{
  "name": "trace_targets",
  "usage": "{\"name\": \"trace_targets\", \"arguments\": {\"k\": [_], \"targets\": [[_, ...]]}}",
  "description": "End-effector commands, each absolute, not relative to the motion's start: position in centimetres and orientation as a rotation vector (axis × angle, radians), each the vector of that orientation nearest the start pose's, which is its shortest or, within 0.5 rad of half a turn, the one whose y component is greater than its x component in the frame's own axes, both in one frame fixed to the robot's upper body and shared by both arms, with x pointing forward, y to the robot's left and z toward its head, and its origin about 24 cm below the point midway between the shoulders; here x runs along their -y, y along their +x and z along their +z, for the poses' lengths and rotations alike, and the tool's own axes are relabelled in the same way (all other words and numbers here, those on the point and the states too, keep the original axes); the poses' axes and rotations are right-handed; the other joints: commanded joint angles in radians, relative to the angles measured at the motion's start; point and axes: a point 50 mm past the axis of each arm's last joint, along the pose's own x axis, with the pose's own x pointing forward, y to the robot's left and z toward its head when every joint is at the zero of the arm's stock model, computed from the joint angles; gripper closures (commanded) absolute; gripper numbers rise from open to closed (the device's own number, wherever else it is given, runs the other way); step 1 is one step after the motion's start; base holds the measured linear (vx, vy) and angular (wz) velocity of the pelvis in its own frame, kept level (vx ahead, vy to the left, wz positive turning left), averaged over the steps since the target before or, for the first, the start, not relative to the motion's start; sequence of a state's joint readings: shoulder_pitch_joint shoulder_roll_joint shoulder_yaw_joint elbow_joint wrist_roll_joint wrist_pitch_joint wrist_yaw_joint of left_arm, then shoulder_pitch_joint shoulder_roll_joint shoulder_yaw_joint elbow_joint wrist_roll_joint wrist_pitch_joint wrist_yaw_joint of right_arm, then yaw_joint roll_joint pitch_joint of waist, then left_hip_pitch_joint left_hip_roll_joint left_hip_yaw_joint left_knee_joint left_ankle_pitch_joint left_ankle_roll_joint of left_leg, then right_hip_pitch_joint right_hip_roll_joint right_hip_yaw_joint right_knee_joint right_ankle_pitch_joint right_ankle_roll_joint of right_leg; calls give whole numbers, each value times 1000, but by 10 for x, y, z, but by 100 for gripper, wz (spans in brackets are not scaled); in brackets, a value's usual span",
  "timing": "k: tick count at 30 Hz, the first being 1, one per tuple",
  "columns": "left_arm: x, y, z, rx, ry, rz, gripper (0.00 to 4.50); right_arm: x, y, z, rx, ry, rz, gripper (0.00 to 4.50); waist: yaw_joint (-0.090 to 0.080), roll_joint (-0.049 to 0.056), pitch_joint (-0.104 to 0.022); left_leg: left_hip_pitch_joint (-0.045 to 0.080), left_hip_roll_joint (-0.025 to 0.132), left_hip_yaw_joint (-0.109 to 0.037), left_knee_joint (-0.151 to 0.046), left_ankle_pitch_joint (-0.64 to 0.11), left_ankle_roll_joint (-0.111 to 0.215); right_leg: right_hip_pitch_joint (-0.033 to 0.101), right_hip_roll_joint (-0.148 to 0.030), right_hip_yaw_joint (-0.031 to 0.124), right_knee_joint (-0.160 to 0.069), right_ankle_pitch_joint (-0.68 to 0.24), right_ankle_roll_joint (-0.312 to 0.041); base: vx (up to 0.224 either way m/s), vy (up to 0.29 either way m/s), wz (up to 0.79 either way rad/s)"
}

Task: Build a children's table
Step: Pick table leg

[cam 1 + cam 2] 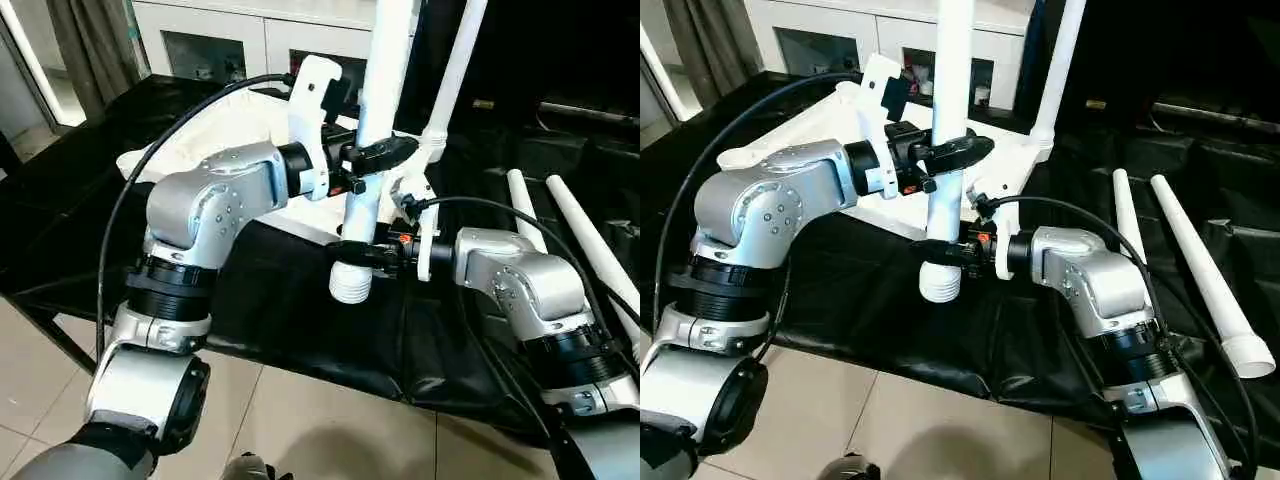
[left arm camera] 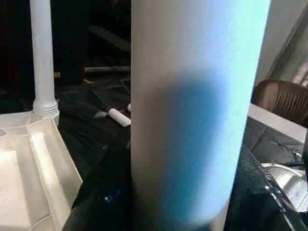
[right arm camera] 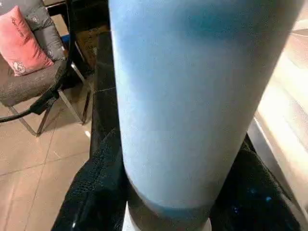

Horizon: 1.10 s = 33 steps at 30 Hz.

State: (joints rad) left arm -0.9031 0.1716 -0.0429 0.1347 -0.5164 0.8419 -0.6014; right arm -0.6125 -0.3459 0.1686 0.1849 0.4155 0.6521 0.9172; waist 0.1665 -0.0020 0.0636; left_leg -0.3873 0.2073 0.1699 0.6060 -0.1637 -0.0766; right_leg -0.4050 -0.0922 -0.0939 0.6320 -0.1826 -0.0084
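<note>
From the head views we see both our arms meeting on one long white tapered plastic tube leg (image 1: 945,170), held upright in the air above the black-draped surface (image 1: 860,290). Our left gripper (image 1: 945,152) grasps the leg partway up its length, black fingers (image 1: 965,148) wrapped around the tube. Our right gripper (image 1: 945,250) sits lower on the same leg, just above its ribbed end; its fingers (image 1: 940,247) lie against the tube, clenched on it.

Beyond the fingers of the left gripper lies the white plastic rectangular tabletop (image 1: 225,125), underside up, with a second white leg (image 1: 1060,60) already standing in a far corner socket. Out past our right forearm, two more loose white legs (image 1: 1200,270) lie side by side on the surface.

The left wrist view adds the fitted leg's threaded collar seated in its socket (image 2: 45,108) and the tabletop's ribs. The right wrist view adds a grey chair with a pink cushion (image 3: 19,41) on the tiled floor; the cushion's small printing is unreadable.
</note>
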Motion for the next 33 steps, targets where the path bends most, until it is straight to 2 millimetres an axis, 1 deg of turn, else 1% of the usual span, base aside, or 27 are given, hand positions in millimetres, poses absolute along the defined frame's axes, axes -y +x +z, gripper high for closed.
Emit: {"name": "trace_targets", "arguments": {"k": [1, 10, 11, 12, 13, 14, 15, 17, 18, 20, 21, 22, 23, 25, 27, 28, 30, 31, 32, 33], "targets": [[-61, 341, 225, -79, -146, -1050, 269, 111, 322, 122, -310, 51, 1139, 260, -2, -9, -86, 12, 15, -2, -62, -131, -6, 62, -52, 48, -69, -132, -178, 0, 0, 0], [-60, 340, 226, -83, -149, -1060, 269, 111, 324, 123, -292, 56, 1132, 261, -1, -5, -87, 12, 16, -2, -62, -129, -6, 63, -53, 48, -66, -112, -188, 0, 0, 0], [-60, 340, 226, -82, -149, -1059, 269, 111, 324, 123, -292, 57, 1132, 261, -1, -6, -87, 12, 15, -2, -62, -128, -5, 63, -52, 48, -66, -109, -188, 0, 0, 0], [-60, 341, 226, -77, -144, -1049, 269, 111, 324, 124, -288, 58, 1132, 261, -1, -6, -87, 13, 16, -3, -62, -127, -6, 63, -52, 48, -65, -104, -190, 0, 0, 0], [-61, 341, 227, -81, -176, -1057, 269, 111, 325, 124, -282, 61, 1130, 261, -1, -3, -87, 13, 16, -3, -62, -129, -6, 63, -52, 48, -64, -99, -194, 0, 0, 0], [-60, 340, 228, -87, -202, -1068, 234, 111, 325, 124, -279, 62, 1128, 261, -1, -4, -87, 13, 16, -2, -62, -132, -6, 63, -52, 48, -65, -99, -195, 0, 0, 0], [-60, 340, 228, -87, -206, -1072, 234, 111, 325, 124, -278, 62, 1127, 261, -2, -5, -87, 12, 15, -2, -62, -132, -6, 63, -52, 48, -65, -98, -196, 0, 0, 0], [-60, 337, 230, -62, -244, -1105, 196, 111, 326, 126, -254, 77, 1109, 261, -1, 0, -86, 12, 15, -3, -62, -141, -9, 63, -53, 47, -67, -109, -200, 0, 0, 0], [-60, 338, 231, -43, -249, -1089, 196, 111, 327, 126, -250, 79, 1106, 261, -1, -2, -87, 13, 15, -2, -62, -141, -10, 64, -53, 47, -66, -108, -200, 0, 0, 0], [-61, 341, 232, -13, -256, -1065, 184, 112, 327, 127, -244, 81, 1101, 261, 0, -2, -86, 14, 16, -2, -62, -145, -9, 62, -52, 48, -69, -109, -201, 0, 0, 0], [-64, 345, 237, 70, -284, -1015, 170, 112, 329, 128, -227, 90, 1083, 261, 0, -1, -87, 13, 16, -4, -62, -146, -9, 64, -52, 47, -68, -107, -199, 0, 0, 0], [-66, 346, 239, 100, -307, -998, 160, 112, 329, 128, -219, 97, 1072, 261, 0, -2, -86, 11, 15, -3, -62, -148, -7, 65, -52, 47, -72, -110, -196, 0, 0, 0], [-68, 347, 241, 125, -342, -990, 155, 112, 330, 129, -210, 106, 1057, 261, 0, -5, -88, 11, 15, -4, -62, -143, -9, 67, -54, 47, -69, -105, -193, 0, 0, 0], [-71, 345, 244, 153, -423, -1012, 154, 113, 333, 131, -182, 154, 1015, 261, -1, -4, -88, 12, 15, -2, -61, -138, -8, 64, -54, 47, -66, -97, -196, 0, 0, 0], [-71, 344, 243, 155, -422, -1014, 154, 113, 333, 131, -176, 165, 1009, 261, -2, -4, -87, 12, 15, -2, -62, -143, -5, 63, -52, 47, -68, -107, -198, 0, 0, 0], [-69, 342, 240, 159, -412, -1025, 154, 112, 333, 132, -164, 184, 999, 261, -2, 0, -88, 14, 15, -3, -62, -146, -7, 63, -53, 47, -68, -112, -197, 0, 0, 0], [-68, 341, 240, 181, -438, -1025, 154, 111, 333, 132, -151, 196, 982, 261, -5, 1, -87, 14, 16, -3, -64, -152, -9, 63, -52, 47, -69, -109, -194, 0, 0, 0], [-68, 341, 240, 193, -447, -1018, 154, 111, 333, 132, -146, 200, 975, 261, -4, 3, -87, 14, 16, -4, -64, -151, -10, 63, -52, 47, -69, -106, -195, 0, 0, 0], [-70, 343, 240, 219, -457, -985, 154, 113, 334, 132, -138, 207, 945, 261, -4, 3, -88, 15, 16, -3, -63, -152, -9, 63, -52, 48, -70, -99, -196, 0, 0, 0], [-72, 344, 240, 237, -462, -959, 154, 114, 335, 132, -133, 212, 924, 261, -5, 7, -87, 13, 16, -4, -64, -153, -10, 64, -52, 48, -70, -94, -196, 0, 0, 0]]}}
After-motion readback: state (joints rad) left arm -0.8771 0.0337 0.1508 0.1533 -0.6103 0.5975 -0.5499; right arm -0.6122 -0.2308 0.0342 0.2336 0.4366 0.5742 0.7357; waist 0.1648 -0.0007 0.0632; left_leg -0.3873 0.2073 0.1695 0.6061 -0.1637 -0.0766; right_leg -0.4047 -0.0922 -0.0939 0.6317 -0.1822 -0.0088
